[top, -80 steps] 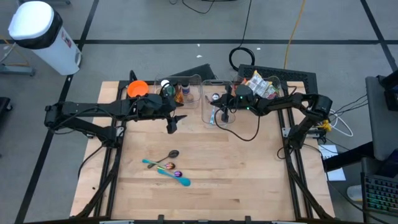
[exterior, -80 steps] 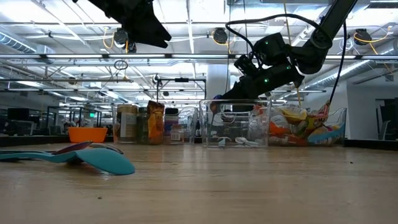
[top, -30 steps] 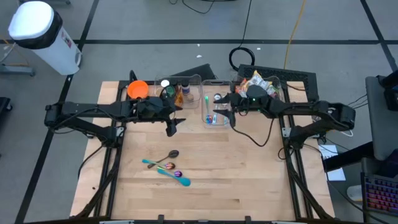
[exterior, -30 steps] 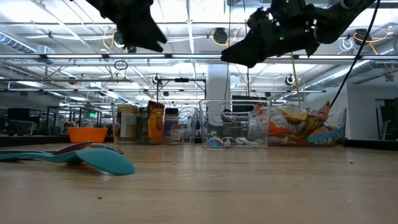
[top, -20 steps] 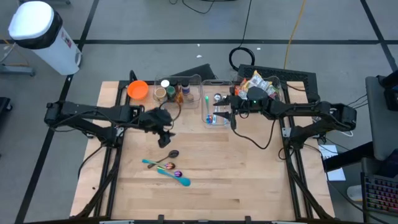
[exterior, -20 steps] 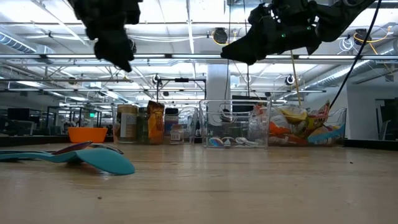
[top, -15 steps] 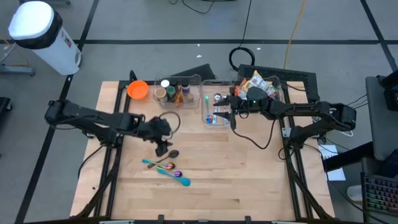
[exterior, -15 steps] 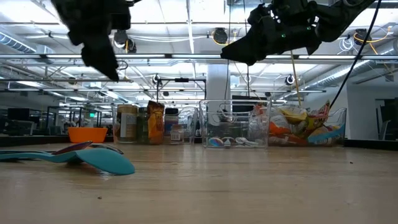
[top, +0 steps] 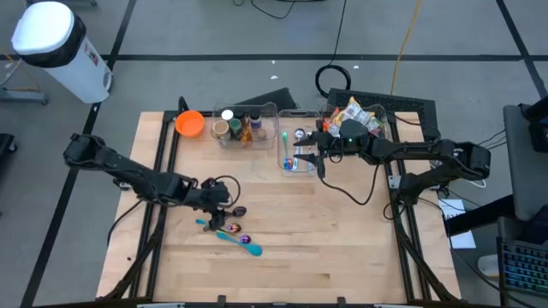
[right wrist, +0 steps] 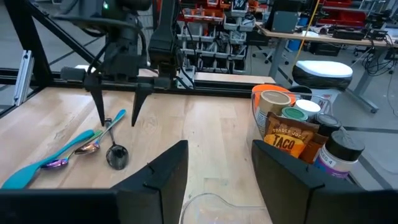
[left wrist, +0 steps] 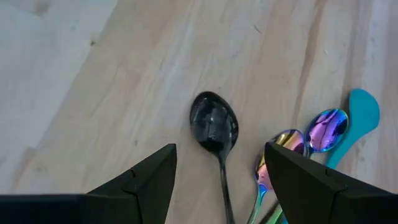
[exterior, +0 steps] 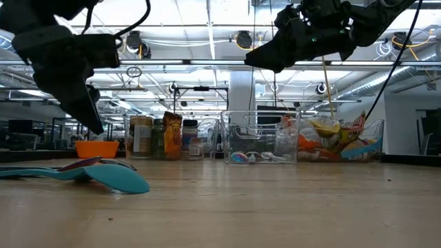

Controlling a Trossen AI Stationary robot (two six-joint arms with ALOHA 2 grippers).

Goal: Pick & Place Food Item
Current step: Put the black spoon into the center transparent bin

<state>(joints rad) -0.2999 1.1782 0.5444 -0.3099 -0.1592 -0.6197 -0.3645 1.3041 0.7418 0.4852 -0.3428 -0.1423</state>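
Note:
The food items are jars and a taco bag (right wrist: 292, 140) in a clear bin (top: 244, 128) at the far middle of the table, and snack bags (top: 358, 115) in a bin at the far right. My left gripper (left wrist: 219, 155) hangs open just above the table. Its fingers stand on either side of a black spoon (left wrist: 214, 124), and it also shows in the high view (top: 217, 216). My right gripper (top: 298, 161) is open and empty, raised over a clear utensil bin (top: 295, 145).
Beside the black spoon lie iridescent spoons (left wrist: 326, 127) and a teal spoon (top: 240, 242) near the table's middle left. An orange bowl (top: 189, 123) stands at the far left. Bare wood spreads across the near half and right side of the table.
My left gripper has swung away from the jar bin toward the table's near edge and slightly left. It has come down over the spoons and stayed open. My right arm has risen and its gripper has opened.

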